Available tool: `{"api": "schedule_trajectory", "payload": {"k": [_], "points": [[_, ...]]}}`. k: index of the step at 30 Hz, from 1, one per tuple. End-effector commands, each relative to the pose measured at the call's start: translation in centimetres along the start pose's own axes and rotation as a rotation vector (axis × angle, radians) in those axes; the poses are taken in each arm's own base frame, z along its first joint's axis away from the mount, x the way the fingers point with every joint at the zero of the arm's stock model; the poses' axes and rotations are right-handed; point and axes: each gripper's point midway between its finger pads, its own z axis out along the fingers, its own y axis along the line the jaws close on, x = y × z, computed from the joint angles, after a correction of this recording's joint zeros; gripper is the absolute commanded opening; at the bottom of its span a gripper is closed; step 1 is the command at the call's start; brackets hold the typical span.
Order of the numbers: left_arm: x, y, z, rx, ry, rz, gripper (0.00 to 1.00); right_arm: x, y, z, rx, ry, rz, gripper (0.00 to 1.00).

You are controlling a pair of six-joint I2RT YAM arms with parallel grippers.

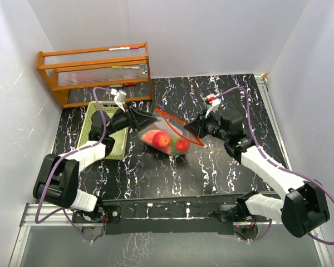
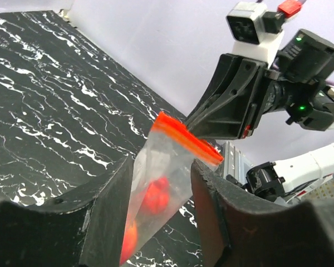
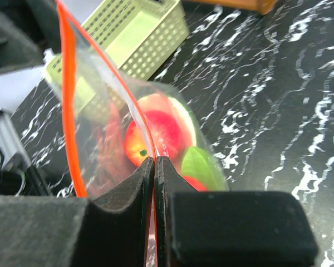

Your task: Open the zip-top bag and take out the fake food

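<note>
Marbled table [image 1: 222,167]; right gripper [image 3: 155,162] pinching bag [image 3: 106,122]: wrist and top views

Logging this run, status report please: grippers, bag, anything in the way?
Right gripper shut on the bag. Left gripper open, fingers astride it. Food inside, mouth looks parted. Nothing blocking; basket sits aside.

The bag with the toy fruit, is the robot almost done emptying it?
Not yet. Done: the right tool has pinched the zip-top bag by its red edge. In hand: the left tool straddles the other end, letting go of it. Left: the fake food is all inside and must come out.
</note>
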Motion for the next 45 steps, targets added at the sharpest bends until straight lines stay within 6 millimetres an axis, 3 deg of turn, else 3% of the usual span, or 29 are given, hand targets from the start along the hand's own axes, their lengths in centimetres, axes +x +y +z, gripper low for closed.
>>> {"api": "schedule_trajectory", "payload": {"k": [1, 4, 8, 12, 16, 18, 20, 24, 26, 29, 38, 45], "points": [[-1.4, -0.2, 0.0, -0.050, -0.019, 0.042, 0.47, -7.1, -1.1, -1.6, 0.176, -0.229, -0.007, 0.08], [-2.2, -0.5, -0.2, -0.094, -0.008, 0.070, 0.48, -9.4, -2.2, -3.4, 0.296, -0.296, -0.040, 0.08], [-3.5, -1.3, -0.7, -0.131, -0.024, 0.110, 0.50, -13.1, -3.4, -7.4, 0.477, -0.424, -0.089, 0.08], [-4.1, -1.6, -0.7, -0.137, -0.029, 0.108, 0.50, -16.2, -3.5, -11.0, 0.591, -0.535, -0.137, 0.08], [-4.2, -1.7, -0.4, -0.121, -0.037, 0.088, 0.50, -17.6, -2.8, -11.4, 0.591, -0.535, -0.168, 0.08], [-4.2, -1.7, -0.2, -0.113, -0.042, 0.076, 0.48, -16.7, -2.7, -10.3, 0.552, -0.501, -0.171, 0.08], [-4.0, -2.1, -0.1, -0.083, -0.055, 0.079, 0.46, -14.7, -3.8, -8.9, 0.548, -0.457, -0.137, 0.08], [-3.4, -2.0, 0.7, -0.068, -0.054, 0.057, 0.45, -8.3, -7.1, -5.6, 0.559, -0.358, -0.085, 0.07], [-2.5, -1.7, 1.1, -0.070, -0.031, 0.044, 0.44, -5.4, -7.5, -4.2, 0.538, -0.313, -0.051, 0.08], [-1.3, -1.1, 1.6, -0.085, -0.007, 0.041, 0.43, -2.7, -7.2, -3.1, 0.514, -0.279, -0.028, 0.08], [4.8, 0.6, 5.1, -0.122, 0.147, 0.086, 0.47, -0.8, -6.8, -2.2, 0.480, -0.234, -0.017, 0.08], [8.4, -0.2, 7.5, -0.085, 0.225, 0.123, 0.47, -2.0, -6.2, -3.1, 0.478, -0.267, -0.023, 0.08]]}}
